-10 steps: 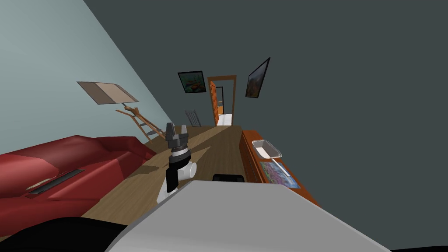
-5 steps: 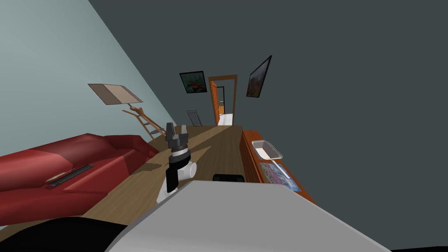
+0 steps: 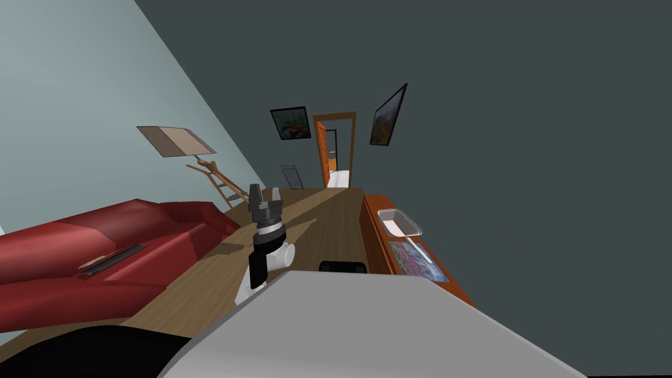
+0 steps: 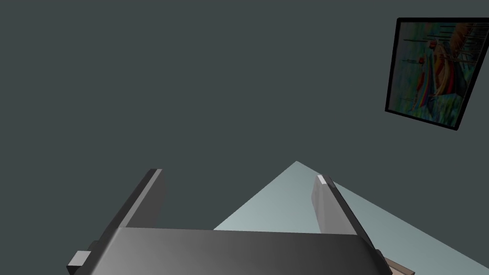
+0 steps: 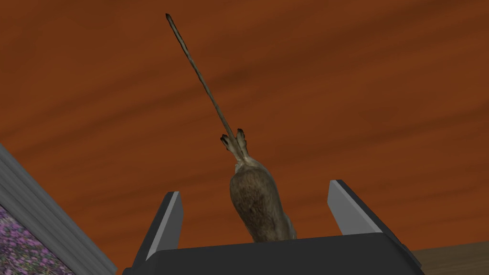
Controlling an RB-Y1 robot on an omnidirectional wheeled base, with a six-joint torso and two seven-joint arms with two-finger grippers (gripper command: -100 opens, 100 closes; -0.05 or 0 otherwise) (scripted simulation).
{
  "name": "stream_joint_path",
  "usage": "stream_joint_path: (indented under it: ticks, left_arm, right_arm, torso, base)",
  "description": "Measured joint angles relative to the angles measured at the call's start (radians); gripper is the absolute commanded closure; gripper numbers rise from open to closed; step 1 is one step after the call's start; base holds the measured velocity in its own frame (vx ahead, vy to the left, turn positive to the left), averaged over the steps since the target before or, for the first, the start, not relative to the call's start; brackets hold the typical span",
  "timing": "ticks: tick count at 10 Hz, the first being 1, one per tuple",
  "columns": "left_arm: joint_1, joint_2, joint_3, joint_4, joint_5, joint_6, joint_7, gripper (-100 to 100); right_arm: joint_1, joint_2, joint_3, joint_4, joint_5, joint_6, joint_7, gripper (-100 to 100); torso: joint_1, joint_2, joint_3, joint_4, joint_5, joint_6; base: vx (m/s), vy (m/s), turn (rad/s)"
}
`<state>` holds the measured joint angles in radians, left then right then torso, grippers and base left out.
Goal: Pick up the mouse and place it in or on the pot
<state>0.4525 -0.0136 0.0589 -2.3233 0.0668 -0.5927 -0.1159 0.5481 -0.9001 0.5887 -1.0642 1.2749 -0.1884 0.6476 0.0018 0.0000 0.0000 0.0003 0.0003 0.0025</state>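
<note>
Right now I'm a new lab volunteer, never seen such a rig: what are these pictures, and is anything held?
It is a two-armed robot in a simulated house. The wide picture is from its head camera: the left gripper is raised above a wooden floor, a red sofa on its left, an orange-brown cabinet with a shallow grey pot on its right. The other two come from cameras on the hands. The left fingers stand open. The right gripper has open fingers flanking a brown mouse lying on orange-brown wood, tail pointing away. Nothing is held.
</note>
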Motion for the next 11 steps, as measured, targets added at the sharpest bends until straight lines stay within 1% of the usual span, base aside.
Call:
stream_joint_path:
  ticks: [1,2,3,4,5,6,7,8,9,10,11]
  left_arm:
    - [0.000,0.000,0.000,0.000,0.000,0.000,0.000,0]
    - [0.000,0.000,0.000,0.000,0.000,0.000,0.000,0]
    - [0.000,0.000,0.000,0.000,0.000,0.000,0.000,0]
    - [0.000,0.000,0.000,0.000,0.000,0.000,0.000,0]
    - [0.000,0.000,0.000,0.000,0.000,0.000,0.000,0]
    - [0.000,0.000,0.000,0.000,0.000,0.000,0.000,0]
    - [0.000,0.000,0.000,0.000,0.000,0.000,0.000,0]
    - [0.000,0.000,0.000,0.000,0.000,0.000,0.000,0]
    - [0.000,0.000,0.000,0.000,0.000,0.000,0.000,0]
    - [0.000,0.000,0.000,0.000,0.000,0.000,0.000,0]
    - [0.000,0.000,0.000,0.000,0.000,0.000,0.000,0]
  right_arm:
    - [-0.013,0.005,0.006,0.015,-0.025,-0.001,0.015,-100]
    - [-0.034,0.000,0.031,0.027,-0.053,0.001,0.029,-100]
    - [-0.045,0.001,0.040,0.039,-0.077,0.001,0.043,-100]
    - [-0.068,-0.007,0.069,0.049,-0.105,0.005,0.051,-100]
    - [-0.080,-0.005,0.077,0.061,-0.128,0.005,0.063,-100]
    - [-0.101,-0.012,0.106,0.071,-0.156,0.010,0.074,-100]
    - [-0.115,-0.012,0.118,0.082,-0.177,0.010,0.082,-100]
    - [-0.140,-0.016,0.145,0.098,-0.206,0.010,0.092,-100]
    - [-0.153,-0.017,0.157,0.109,-0.227,0.010,0.102,-100]
    - [-0.177,-0.017,0.180,0.126,-0.256,0.012,0.116,-100]
    - [-0.187,-0.021,0.195,0.131,-0.277,0.016,0.123,-100]
  torso:
    - [0.000,0.000,0.000,0.000,0.000,0.000]
    - [0.000,0.000,0.000,0.000,0.000,0.000]
    - [0.000,0.000,0.000,0.000,0.000,0.000]
    - [0.000,0.000,0.000,0.000,0.000,0.000]
    - [0.000,0.000,0.000,0.000,0.000,0.000]
    - [0.000,0.000,0.000,0.000,0.000,0.000]
    - [-0.001,0.000,0.000,0.000,-0.001,0.000]
    - [-0.003,0.000,0.000,0.001,-0.001,-0.001]
    - [-0.005,-0.001,0.000,0.001,-0.002,-0.001]
    - [-0.006,0.000,0.000,0.001,-0.002,-0.001]
    - [-0.008,-0.001,0.000,0.001,-0.003,-0.001]
  base:
    - [-0.035,0.009,0.004]
    - [-0.030,0.008,0.003]
    - [-0.037,0.011,0.003]
    - [-0.032,0.006,0.004]
    - [-0.034,0.005,0.003]
    - [-0.032,0.003,0.003]
    - [-0.036,0.010,-0.002]
    - [-0.031,0.010,0.006]
    - [-0.039,0.005,0.003]
    - [-0.030,0.010,0.006]
    - [-0.037,0.009,0.002]
